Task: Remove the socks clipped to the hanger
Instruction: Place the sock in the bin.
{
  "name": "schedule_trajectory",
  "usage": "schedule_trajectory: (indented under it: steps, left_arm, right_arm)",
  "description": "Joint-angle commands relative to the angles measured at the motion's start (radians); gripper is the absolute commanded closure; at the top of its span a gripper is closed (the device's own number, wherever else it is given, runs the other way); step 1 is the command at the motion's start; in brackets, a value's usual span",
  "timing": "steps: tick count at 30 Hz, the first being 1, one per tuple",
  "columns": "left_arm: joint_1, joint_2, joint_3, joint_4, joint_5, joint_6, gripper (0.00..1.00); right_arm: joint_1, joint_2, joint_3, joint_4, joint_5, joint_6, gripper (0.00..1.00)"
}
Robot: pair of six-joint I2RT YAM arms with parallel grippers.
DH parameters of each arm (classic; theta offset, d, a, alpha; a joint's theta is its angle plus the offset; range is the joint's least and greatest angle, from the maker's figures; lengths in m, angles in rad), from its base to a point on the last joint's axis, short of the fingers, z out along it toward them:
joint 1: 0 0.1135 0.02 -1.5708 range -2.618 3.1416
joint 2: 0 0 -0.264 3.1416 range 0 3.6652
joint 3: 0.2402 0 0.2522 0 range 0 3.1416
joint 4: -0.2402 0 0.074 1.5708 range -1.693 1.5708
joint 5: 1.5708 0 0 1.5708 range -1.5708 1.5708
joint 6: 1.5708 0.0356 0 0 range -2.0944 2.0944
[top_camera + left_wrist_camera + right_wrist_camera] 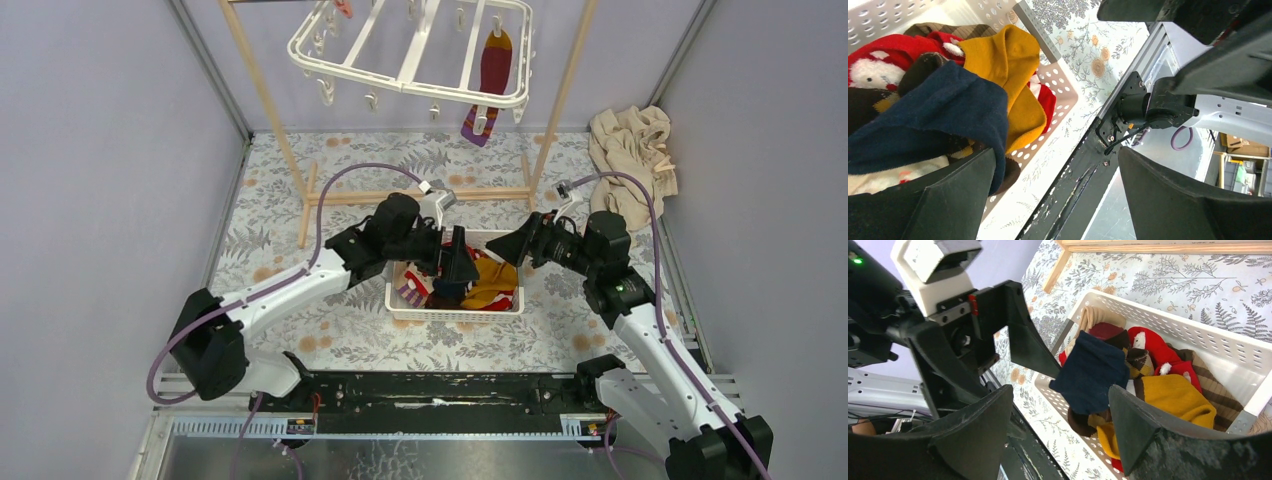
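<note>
The white hanger (410, 50) hangs at the back with a maroon sock (493, 65) with a purple toe (478, 125) clipped to its right side. My left gripper (455, 262) (1058, 195) stands open over the white basket (455, 312) (1058, 85). A navy sock (938, 110) (1093, 372) lies on the pile of socks there, against the left finger, with the jaws spread wide of it. Beside it lie a mustard sock (1018, 75) and red ones. My right gripper (510, 248) (1060, 425) hovers open and empty at the basket's right end.
A wooden pole frame (420, 195) carries the hanger and its base bar crosses the floral table behind the basket. A beige cloth (632, 150) is heaped at the back right. Grey walls close in both sides.
</note>
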Motion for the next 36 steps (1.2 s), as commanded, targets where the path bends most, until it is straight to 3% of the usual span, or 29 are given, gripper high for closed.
schedule_trajectory:
  steps: [1, 16, 22, 30, 36]
  left_arm:
    - [-0.006, -0.065, 0.04, -0.06, -0.053, 0.038, 0.01]
    - [-0.006, -0.225, 0.002, -0.127, -0.153, 0.045, 0.01]
    - [-0.006, -0.275, -0.028, -0.152, -0.205, 0.041, 0.01]
    - [-0.006, -0.294, -0.051, -0.16, -0.231, 0.034, 0.01]
    - [-0.006, -0.29, -0.047, -0.154, -0.231, 0.03, 0.01]
  right_arm:
    - [0.003, -0.022, 0.02, 0.005, 0.008, -0.017, 0.23]
    - [0.005, -0.007, 0.009, -0.041, 0.018, -0.026, 0.22]
    - [0.009, 0.133, 0.005, -0.041, -0.062, -0.033, 0.27]
    - [0.102, 0.203, 0.042, -0.104, 0.065, -0.086, 0.35]
    - [0.243, 0.278, 0.093, -0.121, 0.241, -0.117, 0.37]
